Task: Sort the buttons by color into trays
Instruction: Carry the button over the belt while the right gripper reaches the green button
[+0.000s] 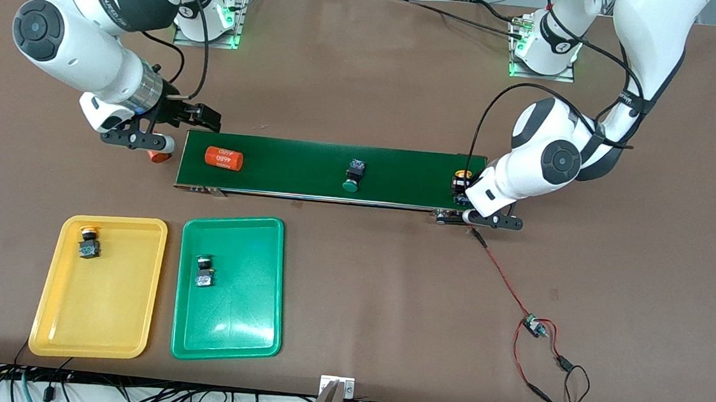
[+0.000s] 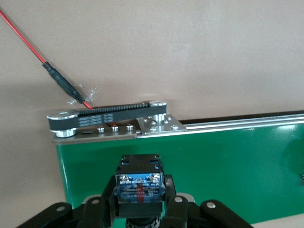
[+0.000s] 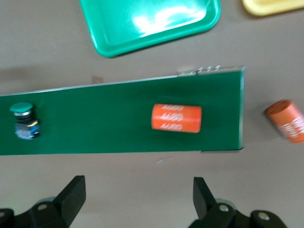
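Note:
My left gripper (image 1: 461, 189) is shut on a yellow-capped button (image 1: 462, 174) at the left arm's end of the belt. In the left wrist view its fingers (image 2: 108, 202) clamp the button's black body (image 2: 140, 183). A green button (image 1: 353, 176) lies mid-belt and also shows in the right wrist view (image 3: 23, 121). The yellow tray (image 1: 94, 308) holds one yellow button (image 1: 89, 242). The green tray (image 1: 233, 319) holds one green button (image 1: 203, 272). My right gripper (image 1: 210, 119) is open and empty over the table by the belt's other end (image 3: 137, 194).
The dark-green conveyor belt (image 1: 309, 165) carries an orange cylinder (image 1: 224, 158) near the right arm's end. A second orange cylinder (image 1: 158, 156) lies on the table just off that end. A red and black cable (image 1: 533, 323) trails from the belt's drive toward the front camera.

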You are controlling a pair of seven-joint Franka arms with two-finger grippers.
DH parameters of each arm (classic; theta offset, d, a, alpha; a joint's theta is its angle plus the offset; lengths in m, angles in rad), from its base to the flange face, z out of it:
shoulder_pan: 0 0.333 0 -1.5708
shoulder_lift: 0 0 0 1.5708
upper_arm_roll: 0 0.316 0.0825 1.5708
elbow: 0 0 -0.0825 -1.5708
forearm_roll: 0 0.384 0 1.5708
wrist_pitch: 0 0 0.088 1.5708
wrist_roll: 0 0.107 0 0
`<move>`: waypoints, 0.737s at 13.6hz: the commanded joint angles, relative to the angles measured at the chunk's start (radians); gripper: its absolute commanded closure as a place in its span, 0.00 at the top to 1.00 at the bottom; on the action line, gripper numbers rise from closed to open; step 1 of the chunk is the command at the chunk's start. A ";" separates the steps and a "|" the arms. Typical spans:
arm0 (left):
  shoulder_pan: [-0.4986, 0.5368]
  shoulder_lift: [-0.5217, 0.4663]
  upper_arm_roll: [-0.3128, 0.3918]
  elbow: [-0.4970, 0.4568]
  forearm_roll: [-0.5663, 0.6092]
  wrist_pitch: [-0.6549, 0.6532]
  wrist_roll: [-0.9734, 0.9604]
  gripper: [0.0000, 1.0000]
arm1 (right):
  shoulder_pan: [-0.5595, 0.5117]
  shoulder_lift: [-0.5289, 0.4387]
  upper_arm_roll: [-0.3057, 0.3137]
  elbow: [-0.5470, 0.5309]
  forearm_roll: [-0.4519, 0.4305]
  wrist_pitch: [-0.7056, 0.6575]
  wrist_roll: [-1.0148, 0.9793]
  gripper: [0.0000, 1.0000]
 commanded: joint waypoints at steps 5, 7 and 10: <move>-0.060 0.038 0.070 -0.003 -0.003 0.032 0.011 0.29 | 0.113 0.057 0.005 -0.095 0.030 0.284 0.111 1.00; -0.065 0.026 0.079 0.002 -0.003 0.021 0.027 1.00 | 0.151 0.108 0.005 -0.095 0.027 0.380 0.187 1.00; -0.065 -0.072 0.076 0.009 -0.010 -0.061 0.031 1.00 | 0.193 0.165 0.005 -0.090 -0.072 0.432 0.267 1.00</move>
